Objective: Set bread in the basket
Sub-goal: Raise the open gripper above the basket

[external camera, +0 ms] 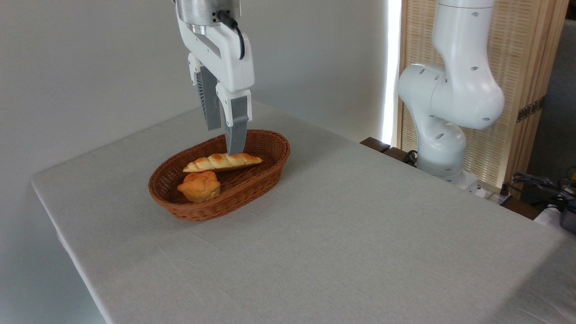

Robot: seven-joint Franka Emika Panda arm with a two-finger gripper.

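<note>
The long braided golden bread [216, 163] lies inside the oval brown wicker basket [274, 155], across its middle. My gripper [224, 141] hangs straight above the bread, open, its grey fingers [236, 128] apart with nothing between them. In the image the nearer fingertip meets the outline of the loaf's top edge; I cannot tell whether it touches or how far above the loaf it is. The farther finger stands behind, over the basket's back rim.
A small round knotted orange bun [200, 186] sits in the basket's near left end, beside the bread. The arm's white base [443, 135] stands at the table's right back edge, with cables [540, 184] at the far right. The grey cloth-covered table [337, 234] stretches to the front and right.
</note>
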